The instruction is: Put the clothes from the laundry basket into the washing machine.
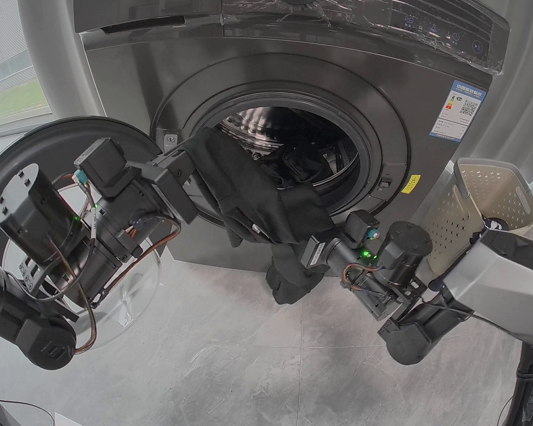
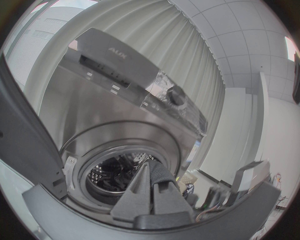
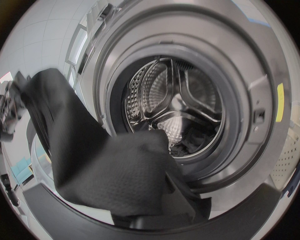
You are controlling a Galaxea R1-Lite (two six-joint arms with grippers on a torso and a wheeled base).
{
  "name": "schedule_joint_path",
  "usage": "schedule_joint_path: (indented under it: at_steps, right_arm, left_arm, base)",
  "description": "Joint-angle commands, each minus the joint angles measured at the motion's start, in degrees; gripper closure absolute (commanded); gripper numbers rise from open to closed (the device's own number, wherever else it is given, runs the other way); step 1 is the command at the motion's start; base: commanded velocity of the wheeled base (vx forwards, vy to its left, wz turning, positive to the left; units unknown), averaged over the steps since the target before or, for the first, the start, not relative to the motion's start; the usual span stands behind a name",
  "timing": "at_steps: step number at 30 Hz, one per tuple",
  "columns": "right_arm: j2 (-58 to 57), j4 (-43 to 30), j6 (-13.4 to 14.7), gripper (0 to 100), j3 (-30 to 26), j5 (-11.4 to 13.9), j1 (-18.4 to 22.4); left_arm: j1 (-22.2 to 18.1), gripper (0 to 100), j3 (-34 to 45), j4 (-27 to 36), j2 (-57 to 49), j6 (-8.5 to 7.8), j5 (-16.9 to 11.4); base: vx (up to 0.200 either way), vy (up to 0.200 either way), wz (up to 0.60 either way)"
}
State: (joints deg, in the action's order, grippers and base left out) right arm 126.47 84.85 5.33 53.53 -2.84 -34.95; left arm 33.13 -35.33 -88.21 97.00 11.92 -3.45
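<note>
A black garment (image 1: 250, 191) stretches between my two grippers in front of the washing machine's round opening (image 1: 343, 137). My left gripper (image 1: 189, 152) is shut on its upper end beside the opening's left rim; in the left wrist view black cloth (image 2: 161, 173) is pinched between the grey fingers (image 2: 137, 190). My right gripper (image 1: 306, 246) holds the lower end below the opening, and a fold hangs down from it. In the right wrist view the garment (image 3: 103, 162) drapes over that gripper. Dark clothes (image 3: 190, 140) lie inside the drum.
The machine's door (image 1: 49, 143) stands swung open on the left, behind my left arm. A beige laundry basket (image 1: 489, 200) leans by the machine's right side. Grey tiled floor lies in front.
</note>
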Motion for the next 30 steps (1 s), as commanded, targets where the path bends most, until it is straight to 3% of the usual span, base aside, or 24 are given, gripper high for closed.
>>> schedule_joint_path:
  at_steps: [1,7,13,24,25,30]
  right_arm:
    - [-9.1,0.1,-0.1,100,-4.7,0.0,1.5]
    - [-13.2,0.1,0.1,100,-6.8,-0.1,0.6]
    - [-14.1,0.0,0.1,100,-6.4,-0.3,-0.6]
    - [-13.8,0.0,0.3,100,-6.1,-0.4,-1.6]
    - [-13.7,-0.1,0.3,100,-5.8,-0.4,-1.6]
    - [-13.6,-0.6,0.3,100,-5.2,-0.4,-1.7]
  left_arm:
    - [-2.8,100,1.9,-0.1,5.1,-0.23,-0.2]
    - [-2.8,100,5.8,-0.2,9.3,-0.85,-0.5]
    - [-2.9,100,7.6,-0.3,15.1,-3.84,-0.7]
    - [-3.3,100,10.1,-0.3,18.0,-5.68,-2.1]
    - [-3.9,0,10.4,-0.3,18.0,-6.12,-2.1]
    - [-4.0,0,13.8,-0.2,18.8,-6.21,-2.7]
  base:
    - [0.000,0.000,0.00]
    - [0.000,0.000,0.00]
    - [0.000,0.000,0.00]
    - [0.000,0.000,0.00]
    - [0.000,0.000,0.00]
    - [0.000,0.000,0.00]
